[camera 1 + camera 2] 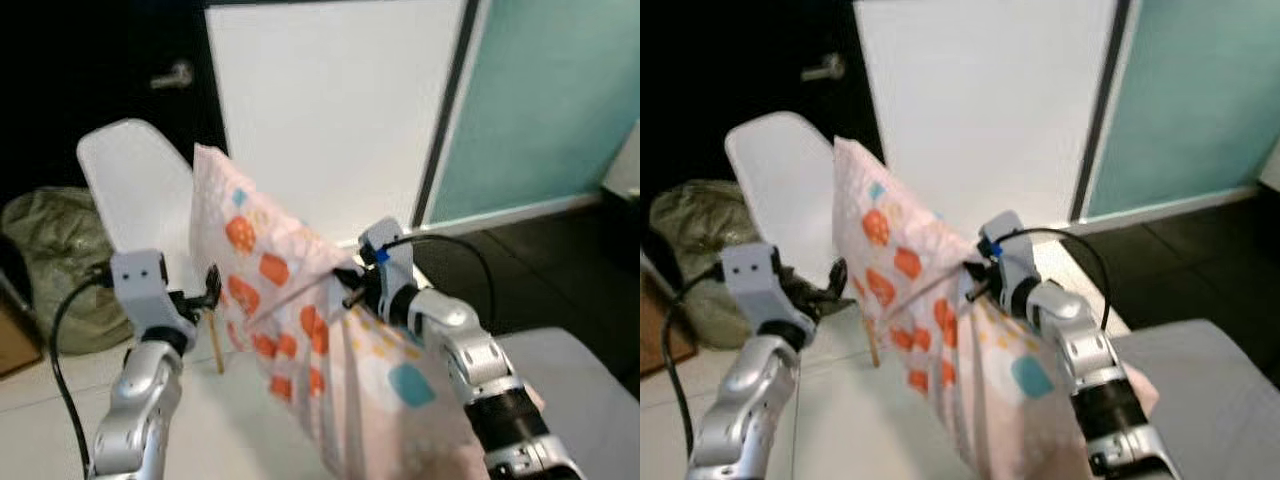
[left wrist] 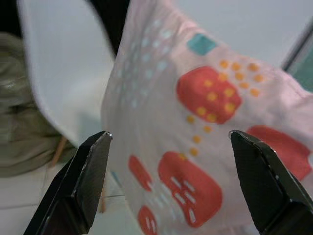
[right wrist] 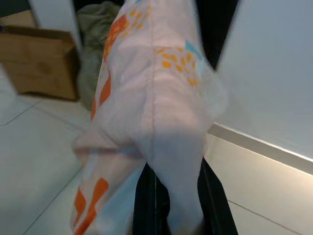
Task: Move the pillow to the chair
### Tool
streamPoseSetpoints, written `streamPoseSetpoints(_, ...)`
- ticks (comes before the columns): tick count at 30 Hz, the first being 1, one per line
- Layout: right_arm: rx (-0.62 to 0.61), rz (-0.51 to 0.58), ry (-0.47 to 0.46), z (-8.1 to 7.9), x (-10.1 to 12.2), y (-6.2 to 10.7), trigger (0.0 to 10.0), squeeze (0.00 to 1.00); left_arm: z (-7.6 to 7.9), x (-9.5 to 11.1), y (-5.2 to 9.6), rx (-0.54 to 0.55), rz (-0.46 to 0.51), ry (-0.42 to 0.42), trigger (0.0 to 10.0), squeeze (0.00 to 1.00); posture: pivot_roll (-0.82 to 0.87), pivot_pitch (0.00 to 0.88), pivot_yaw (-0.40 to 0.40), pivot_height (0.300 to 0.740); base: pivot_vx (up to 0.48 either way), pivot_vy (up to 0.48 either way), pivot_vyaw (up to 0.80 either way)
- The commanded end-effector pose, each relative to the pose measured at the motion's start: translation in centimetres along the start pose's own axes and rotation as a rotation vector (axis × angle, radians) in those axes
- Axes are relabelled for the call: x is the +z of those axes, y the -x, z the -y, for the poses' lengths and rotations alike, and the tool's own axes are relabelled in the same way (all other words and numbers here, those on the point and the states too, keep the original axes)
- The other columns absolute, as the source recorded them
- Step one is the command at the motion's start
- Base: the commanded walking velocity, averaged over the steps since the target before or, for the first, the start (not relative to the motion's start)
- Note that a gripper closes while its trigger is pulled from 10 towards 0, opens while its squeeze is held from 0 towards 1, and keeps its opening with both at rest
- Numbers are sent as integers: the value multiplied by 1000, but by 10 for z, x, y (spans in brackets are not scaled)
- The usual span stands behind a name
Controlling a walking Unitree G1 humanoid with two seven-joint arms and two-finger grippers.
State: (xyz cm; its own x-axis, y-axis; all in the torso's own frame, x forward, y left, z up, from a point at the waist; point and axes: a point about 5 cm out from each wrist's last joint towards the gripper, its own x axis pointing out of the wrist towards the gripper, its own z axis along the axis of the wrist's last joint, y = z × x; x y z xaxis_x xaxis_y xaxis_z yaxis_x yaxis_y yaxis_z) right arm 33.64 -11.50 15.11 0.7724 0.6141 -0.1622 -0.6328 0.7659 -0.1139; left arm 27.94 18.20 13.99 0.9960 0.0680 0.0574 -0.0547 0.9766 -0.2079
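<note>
Left eye view has the pillow (image 1: 285,300) held up in the air, hanging with its long axis slanting from a raised corner near the chair (image 1: 135,185) down toward the robot's right side. The right pincer (image 1: 350,285) is clamped on a fold of the pillow's cloth about midway along its upper edge; the right wrist view shows fabric bunched between the two black fingers (image 3: 146,205). The left pincer (image 1: 210,290) hovers just beside the pillow's patterned face, on the chair side of it, with its fingers (image 2: 83,181) spread wide and nothing between them. The white chair stands beyond and to the left of the pillow, its seat partly hidden behind the cloth. Judging from this, the carrying falls to the right arm, which must swing the pillow leftward and forward over the seat.
</note>
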Motion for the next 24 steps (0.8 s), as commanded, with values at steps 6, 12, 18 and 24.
streamPoseSetpoints(6,-5,88,55,0,23,-2,10000,0,-2,-2,2,1,-10,17,10000,0,-177,0,-27,736,0,0,775)
streamPoseSetpoints(12,-56,84,65,4,22,-3,10000,0,-1,-1,2,-20,0,9,10000,0,-177,0,-27,736,0,0,779)
streamPoseSetpoints(18,-129,54,68,14,18,-1,10000,0,-2,-2,4,-29,-6,0,10000,0,-176,0,-25,736,426,0,0)
streamPoseSetpoints(24,-153,49,78,17,18,-1,10000,0,-1,-2,4,-36,-6,0,10000,0,-174,0,-25,736,480,0,0)
